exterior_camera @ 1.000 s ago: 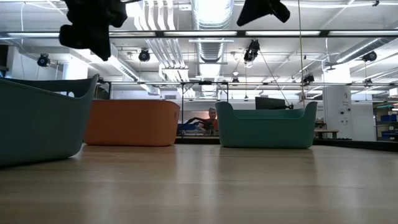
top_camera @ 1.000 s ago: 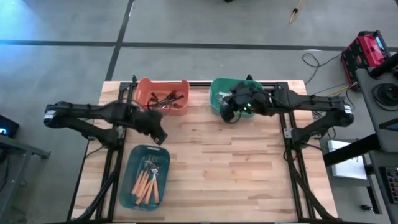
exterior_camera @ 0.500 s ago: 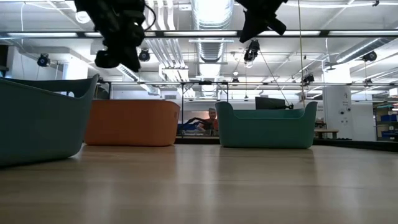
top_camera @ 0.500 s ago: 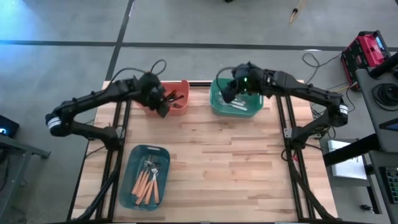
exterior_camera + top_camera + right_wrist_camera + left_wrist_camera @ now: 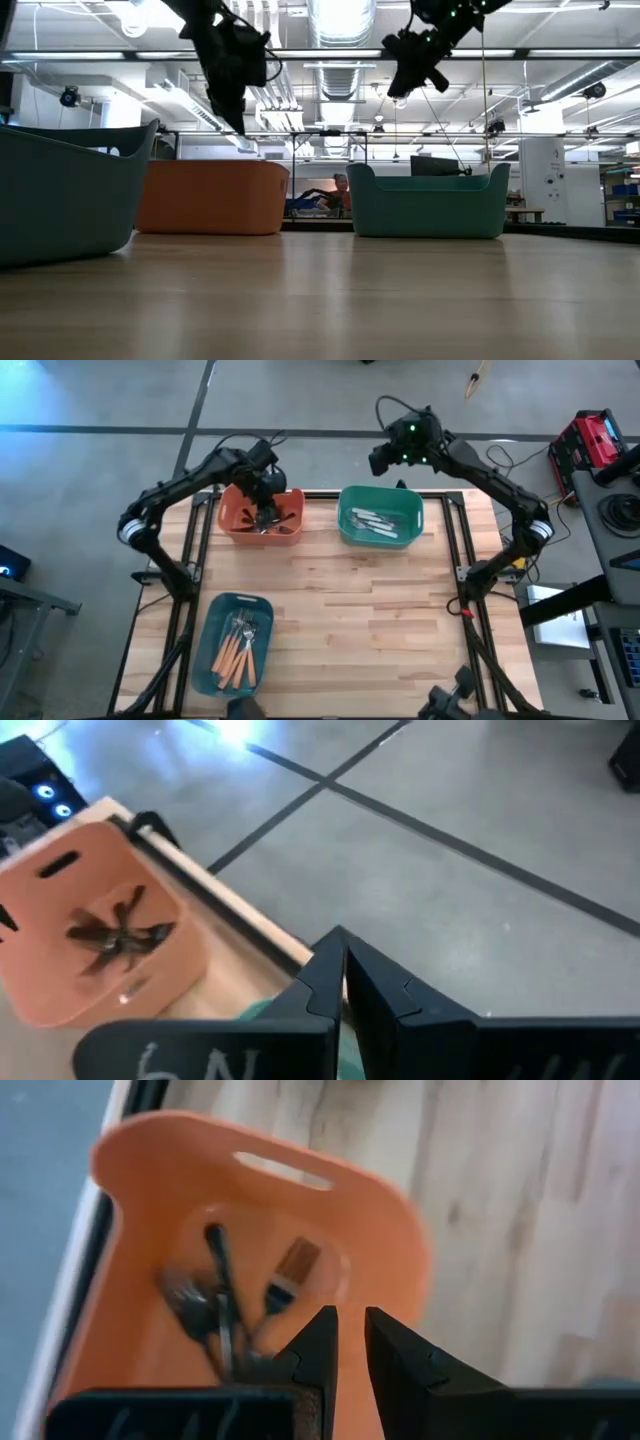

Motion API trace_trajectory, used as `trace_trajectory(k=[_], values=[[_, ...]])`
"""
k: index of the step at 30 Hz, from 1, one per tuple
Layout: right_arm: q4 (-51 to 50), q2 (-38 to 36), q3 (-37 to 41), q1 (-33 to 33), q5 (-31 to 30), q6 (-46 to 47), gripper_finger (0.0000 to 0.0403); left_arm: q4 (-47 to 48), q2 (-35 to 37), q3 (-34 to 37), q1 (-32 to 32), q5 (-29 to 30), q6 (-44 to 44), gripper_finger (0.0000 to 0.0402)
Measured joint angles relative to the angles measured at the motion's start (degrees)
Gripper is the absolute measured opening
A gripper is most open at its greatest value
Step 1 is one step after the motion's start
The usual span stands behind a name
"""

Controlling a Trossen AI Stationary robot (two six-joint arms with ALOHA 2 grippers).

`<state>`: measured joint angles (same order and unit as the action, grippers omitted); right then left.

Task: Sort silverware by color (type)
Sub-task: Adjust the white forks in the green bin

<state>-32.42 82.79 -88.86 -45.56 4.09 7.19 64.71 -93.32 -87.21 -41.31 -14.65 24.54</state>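
Observation:
The silverware lies in three bins. Black pieces [image 5: 272,520] are in the orange bin [image 5: 232,520], white and silver ones [image 5: 380,520] in the green bin [image 5: 345,525], and orange-handled ones [image 5: 238,650] in the blue bin [image 5: 210,650]. My left gripper [image 5: 268,508] hangs over the orange bin, pointing steeply down. In the left wrist view its fingers [image 5: 350,1335] stand a narrow gap apart with nothing seen between them. My right gripper [image 5: 385,460] is shut and holds nothing, high up beyond the table's far edge behind the green bin.
Bare wooden tabletop [image 5: 380,620] stretches between the bins and the near edge. In the orange bin a brown-handled piece [image 5: 290,1275] lies beside the black ones. A person [image 5: 340,190] shows far off in the room behind the table.
My left gripper has swung from beside the blue bin toward the table's far edge, rolling about its own line, and now hangs over the orange bin. My right gripper has gone from over the green bin toward the far edge and past it. No silverware has visibly moved.

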Motion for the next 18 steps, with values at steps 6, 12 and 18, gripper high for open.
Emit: trace_trajectory(k=[6,12,18], values=[[0.2,0.7,0.0,-4.3,0.5,-3.8,0.0009,0.2,-4.6,-0.6,-2.4,0.1,4.5,0.0037],[1.9,0.5,0.0,-6.2,0.5,-4.3,0.0009,0.2,-6.9,0.3,-3.7,0.8,4.9,0.0037],[5.0,0.6,0.0,-6.3,0.4,-1.3,0.0009,1.5,-10.3,0.3,-6.9,3.7,1.3,0.0037]])
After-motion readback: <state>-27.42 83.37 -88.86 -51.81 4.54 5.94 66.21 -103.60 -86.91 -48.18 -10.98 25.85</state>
